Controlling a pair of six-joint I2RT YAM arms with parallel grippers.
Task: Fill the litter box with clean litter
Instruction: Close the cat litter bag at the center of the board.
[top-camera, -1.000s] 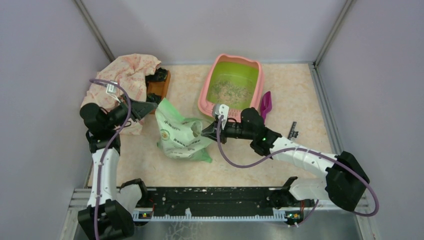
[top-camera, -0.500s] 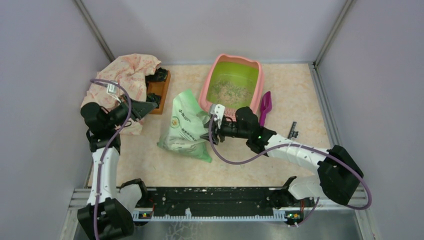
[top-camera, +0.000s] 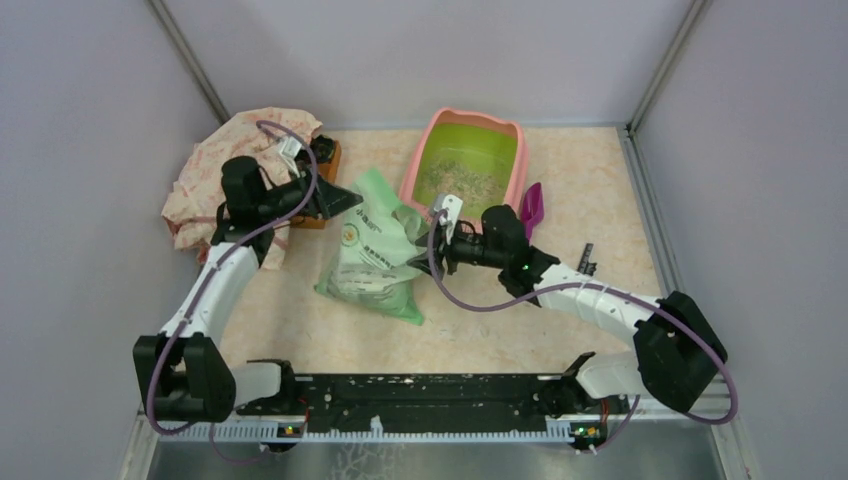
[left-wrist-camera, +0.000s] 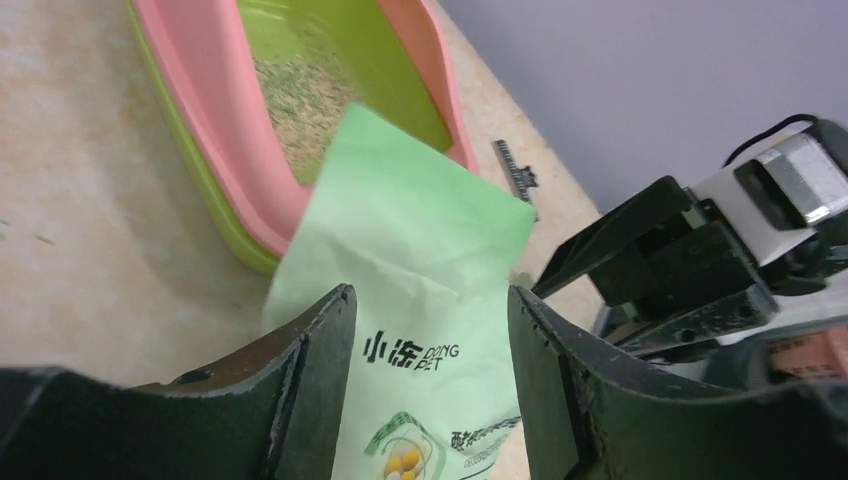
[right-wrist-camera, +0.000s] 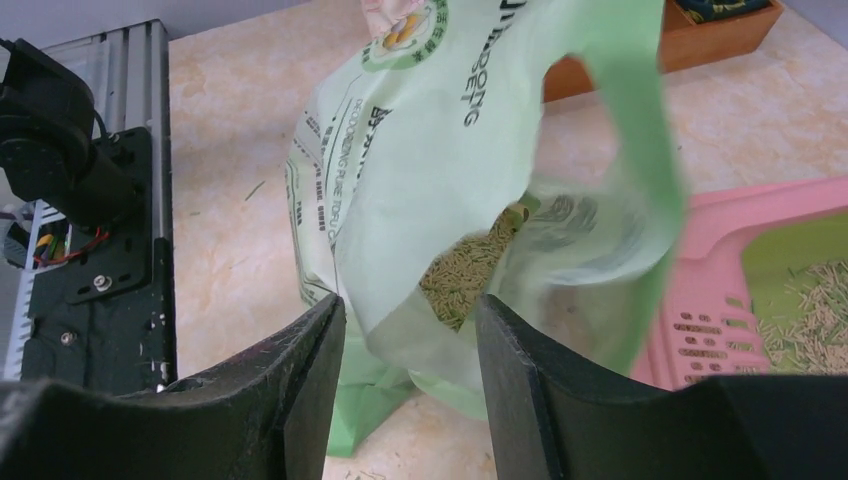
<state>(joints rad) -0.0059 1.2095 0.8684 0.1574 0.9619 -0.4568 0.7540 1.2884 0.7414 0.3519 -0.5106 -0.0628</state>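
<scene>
The litter box (top-camera: 478, 115), pink-rimmed and lime-green inside, stands at the back centre with a thin layer of clean litter (top-camera: 462, 180) on its floor. A light green printed bag (top-camera: 372, 250) stands upright just left of it. My left gripper (top-camera: 345, 203) is open at the bag's top corner; in the left wrist view its fingers (left-wrist-camera: 325, 370) straddle the bag (left-wrist-camera: 420, 250) without pinching it. My right gripper (top-camera: 432, 245) is open at the bag's right side. The right wrist view shows the bag's mouth (right-wrist-camera: 560, 240) gaping, with beige granules (right-wrist-camera: 465, 270) inside.
A magenta scoop (top-camera: 531, 207) lies right of the box and a small black strip (top-camera: 587, 262) further right. A patterned cloth (top-camera: 235, 160) and a wooden box (top-camera: 318, 180) sit at the back left. Grey walls close in the table.
My left arm swung from the left side over to the bag's top and opened. My right gripper opened off the bag. The bag's top shifted right towards the litter box.
</scene>
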